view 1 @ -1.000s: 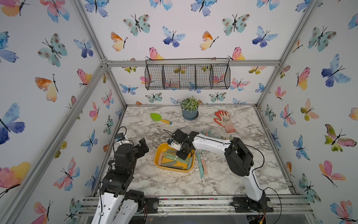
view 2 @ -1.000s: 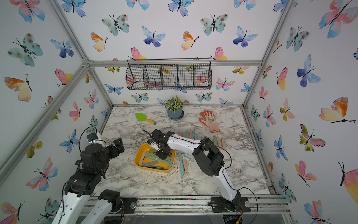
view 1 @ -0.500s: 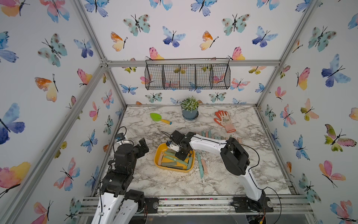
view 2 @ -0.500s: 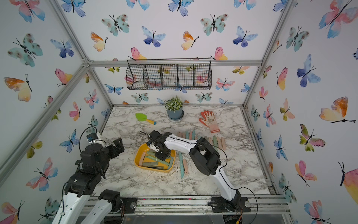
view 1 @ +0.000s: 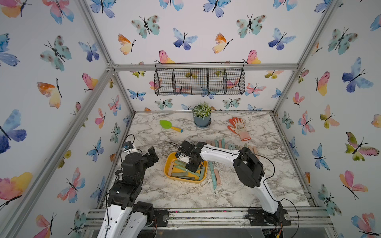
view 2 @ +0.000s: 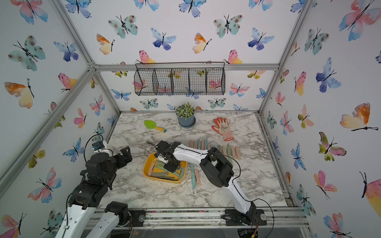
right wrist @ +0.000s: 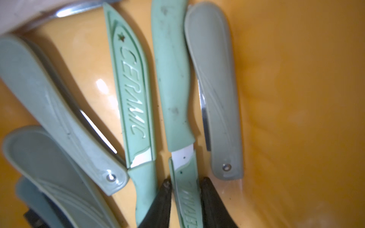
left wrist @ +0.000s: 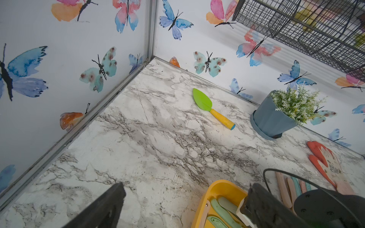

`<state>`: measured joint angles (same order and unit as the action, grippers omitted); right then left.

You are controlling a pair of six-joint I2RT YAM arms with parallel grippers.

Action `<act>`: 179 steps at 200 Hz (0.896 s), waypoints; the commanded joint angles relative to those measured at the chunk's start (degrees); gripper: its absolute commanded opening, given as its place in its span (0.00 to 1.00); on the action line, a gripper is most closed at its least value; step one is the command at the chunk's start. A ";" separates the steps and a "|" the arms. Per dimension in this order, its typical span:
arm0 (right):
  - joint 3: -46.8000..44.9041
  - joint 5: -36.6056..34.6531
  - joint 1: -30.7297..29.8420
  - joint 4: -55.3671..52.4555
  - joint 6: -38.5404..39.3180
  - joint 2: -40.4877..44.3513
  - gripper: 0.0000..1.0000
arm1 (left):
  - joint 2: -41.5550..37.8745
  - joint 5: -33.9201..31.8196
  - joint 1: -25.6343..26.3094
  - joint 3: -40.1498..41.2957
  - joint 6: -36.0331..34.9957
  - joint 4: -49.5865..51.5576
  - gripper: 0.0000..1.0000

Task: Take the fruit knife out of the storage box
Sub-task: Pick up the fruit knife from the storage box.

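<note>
Right wrist view: looking down into the shallow yellow-orange plastic storage box (right wrist: 296,98), I see several pale green knives lying flat on its floor. My target, a mint-green plastic-handled fruit knife with a matching sheath (right wrist: 172,88), lies mid-box. It sits between a sheathed knife embossed CERAMIC (right wrist: 132,94) and a grey-green folding knife (right wrist: 215,88).

The right gripper (right wrist: 186,182) straddles the target's sheath, with one black finger (right wrist: 162,203) close on each side. I cannot tell whether the fingers pinch it or only flank it.

In a top view, the left gripper (view 1: 153,153) hangs well clear of the box; its fingers stand wide open.

By my reckoning the grasp is only being made, and the knife is not yet lifted. Left to do: secure the grip, raise the knife over the rim, and set it outside the box on the marble-patterned tabletop (view 1: 185,195). Two other knives (view 1: 214,175) lie there just beside the box.
</note>
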<state>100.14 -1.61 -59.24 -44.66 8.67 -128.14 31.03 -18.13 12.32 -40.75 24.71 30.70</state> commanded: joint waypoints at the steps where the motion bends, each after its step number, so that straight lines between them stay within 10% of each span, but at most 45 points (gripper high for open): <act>1: -1.10 -2.42 -0.43 -1.94 0.17 -1.43 0.25 | -0.26 -0.77 -0.36 -0.42 0.32 -0.05 0.99; 179: -2.05 -1.82 -1.66 0.67 -0.48 6.59 0.22 | -0.26 -0.41 -0.36 -0.40 0.32 -0.11 0.98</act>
<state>98.30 -3.27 -60.27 -44.05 8.62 -123.90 31.03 -18.13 12.32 -40.75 24.71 30.70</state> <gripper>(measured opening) 0.219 0.985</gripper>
